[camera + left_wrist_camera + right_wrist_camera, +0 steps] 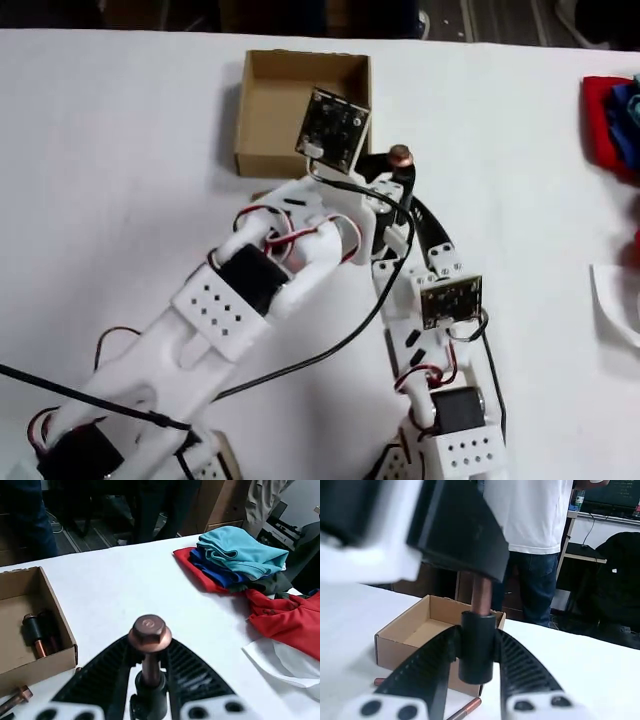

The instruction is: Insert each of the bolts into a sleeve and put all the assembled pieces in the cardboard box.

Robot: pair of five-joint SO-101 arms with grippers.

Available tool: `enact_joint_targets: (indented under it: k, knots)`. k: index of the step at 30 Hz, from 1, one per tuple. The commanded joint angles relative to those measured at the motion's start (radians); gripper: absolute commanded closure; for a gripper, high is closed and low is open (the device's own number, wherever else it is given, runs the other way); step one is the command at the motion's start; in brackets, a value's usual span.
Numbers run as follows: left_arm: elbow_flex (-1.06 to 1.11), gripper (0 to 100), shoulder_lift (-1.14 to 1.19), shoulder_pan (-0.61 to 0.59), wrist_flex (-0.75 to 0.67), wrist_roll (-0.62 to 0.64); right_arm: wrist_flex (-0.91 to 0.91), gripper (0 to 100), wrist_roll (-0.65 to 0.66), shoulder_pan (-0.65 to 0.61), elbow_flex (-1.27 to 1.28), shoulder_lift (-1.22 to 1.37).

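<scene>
A copper bolt (149, 633) stands upright between the fingers of my left gripper (150, 655), which is shut on it. Its shaft runs down into a black sleeve (477, 647). My right gripper (476, 665) is shut on that sleeve from below. From above, the bolt head (400, 155) shows just right of the cardboard box (300, 60), where both grippers meet. In the box (55, 605) lie two assembled pieces (36, 634), each a bolt in a black sleeve. A loose bolt (15, 697) lies on the table in front of the box (395, 645).
Another loose bolt (465, 710) lies on the table below the held sleeve. Folded clothes (612, 115) in red, blue and teal (240, 555) are stacked at the table's right edge, with a white sheet (615, 300) in front of them. Black cables trail across the table near the arms.
</scene>
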Motion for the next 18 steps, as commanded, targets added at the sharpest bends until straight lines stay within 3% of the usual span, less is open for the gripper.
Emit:
enact_joint_targets:
  k: [1,4,10,18]
  knots:
    - [-0.016,97,-0.012,-0.020,0.011,0.005,-0.025,97.5,-0.006,0.008,0.008,-0.005]
    - [-0.010,92,-0.012,-0.049,0.040,0.005,-0.025,97.5,-0.006,0.008,0.008,-0.005]
    - [-0.016,73,-0.012,-0.075,0.077,0.009,-0.025,97.5,-0.006,0.005,0.008,-0.005]
    - [-0.018,74,-0.015,-0.078,0.075,0.006,-0.022,97.5,-0.006,0.008,0.008,-0.005]
